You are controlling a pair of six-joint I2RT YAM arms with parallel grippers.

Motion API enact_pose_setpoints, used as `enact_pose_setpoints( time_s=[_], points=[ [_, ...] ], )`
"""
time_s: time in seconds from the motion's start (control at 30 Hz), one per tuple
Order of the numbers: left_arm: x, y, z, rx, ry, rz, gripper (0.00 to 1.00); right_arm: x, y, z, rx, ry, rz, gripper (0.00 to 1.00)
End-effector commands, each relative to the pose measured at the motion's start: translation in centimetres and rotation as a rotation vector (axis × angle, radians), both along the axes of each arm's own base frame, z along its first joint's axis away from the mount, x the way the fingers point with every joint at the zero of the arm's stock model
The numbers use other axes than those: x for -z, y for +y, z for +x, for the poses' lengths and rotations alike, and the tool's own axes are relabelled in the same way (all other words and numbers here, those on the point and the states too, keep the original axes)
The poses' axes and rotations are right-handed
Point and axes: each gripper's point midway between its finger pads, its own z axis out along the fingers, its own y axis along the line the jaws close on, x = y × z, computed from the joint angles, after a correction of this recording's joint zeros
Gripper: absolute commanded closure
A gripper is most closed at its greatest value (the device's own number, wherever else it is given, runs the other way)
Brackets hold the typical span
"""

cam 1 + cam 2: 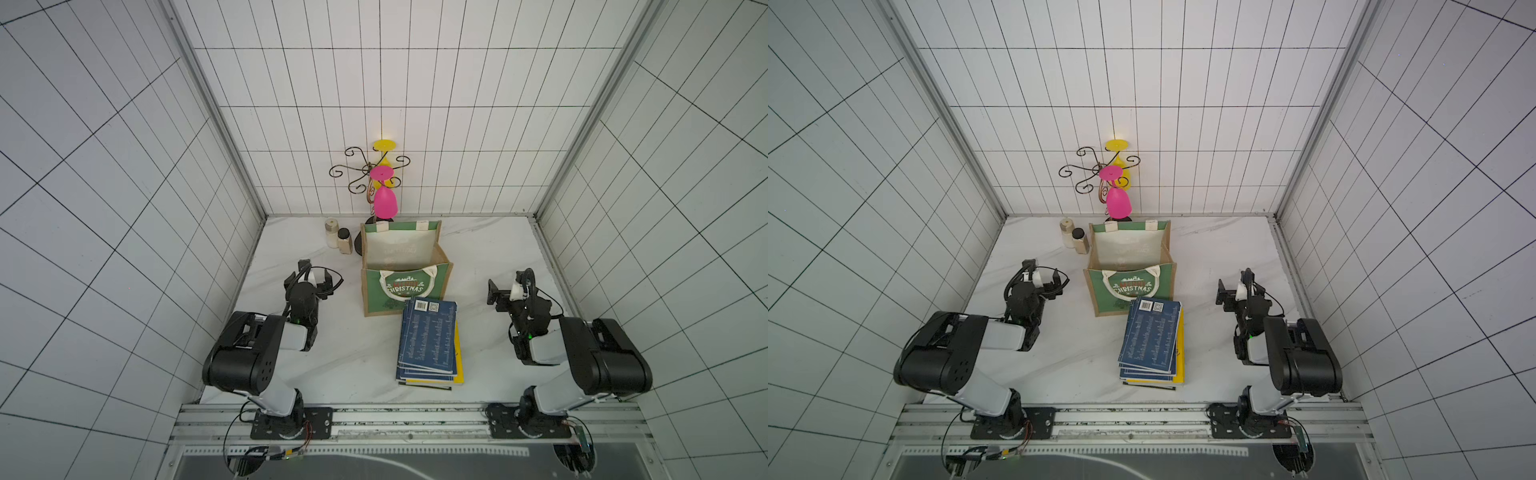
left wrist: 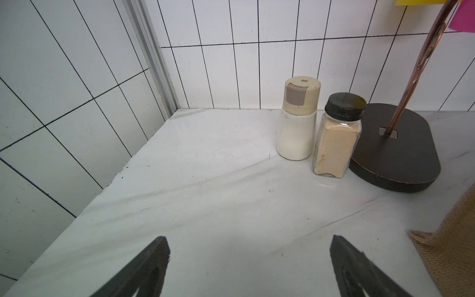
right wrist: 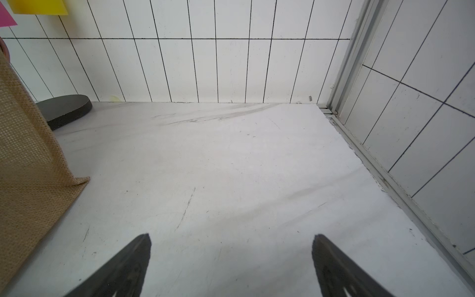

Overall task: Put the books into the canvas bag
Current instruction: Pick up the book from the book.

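Observation:
A stack of books (image 1: 430,340) (image 1: 1152,340), navy covers on top with yellow ones lower down, lies flat on the white table just in front of the canvas bag (image 1: 374,291) (image 1: 1096,286). The bag stands upright with its mouth open, green front with "CHRISTMAS" print; its jute side shows in the wrist views (image 2: 447,252) (image 3: 25,154). My left gripper (image 1: 316,270) (image 1: 1042,270) (image 2: 248,239) hovers left of the bag, open and empty. My right gripper (image 1: 508,284) (image 1: 1234,284) (image 3: 231,235) hovers right of the bag, open and empty. Neither touches the books.
Two spice jars (image 1: 337,237) (image 2: 298,120) stand at the back left of the bag. A wire rack on a dark oval base (image 2: 395,149) (image 3: 66,108) holds a pink goblet (image 1: 384,199) and a yellow one behind the bag. Tiled walls close in three sides.

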Motion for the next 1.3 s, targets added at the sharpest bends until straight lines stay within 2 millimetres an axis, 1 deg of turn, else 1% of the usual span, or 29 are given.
enact_pose_setpoints(
  time_s=[0.0, 0.6, 0.8, 0.87, 1.0, 1.27],
  points=[
    [-1.5, 0.0, 0.4, 0.001, -0.044, -0.007, 0.03, -2.1, -0.2, 1.5, -0.001, -0.058, -0.01, 0.01],
    [-1.3, 0.0, 0.4, 0.001, -0.039, -0.007, 0.03, -2.1, -0.2, 1.4, 0.016, -0.06, -0.032, 0.02],
    [-1.5, -0.2, 0.2, 0.01, -0.046, 0.001, 0.03, -2.2, -0.2, 1.4, 0.016, -0.062, -0.033, 0.02],
    [-2.0, 0.2, -0.1, -0.009, -0.063, -0.003, 0.03, -2.2, -0.2, 1.4, 0.016, -0.062, -0.032, 0.02],
    [-2.8, 1.8, -1.3, -0.134, -0.102, -0.014, 0.03, -2.2, -0.2, 1.4, 0.016, -0.062, -0.032, 0.02],
    [-4.1, 0.8, -3.8, -0.161, -0.197, 0.046, 0.03, -2.2, -0.2, 1.4, 0.017, -0.063, -0.032, 0.02]
  ],
)
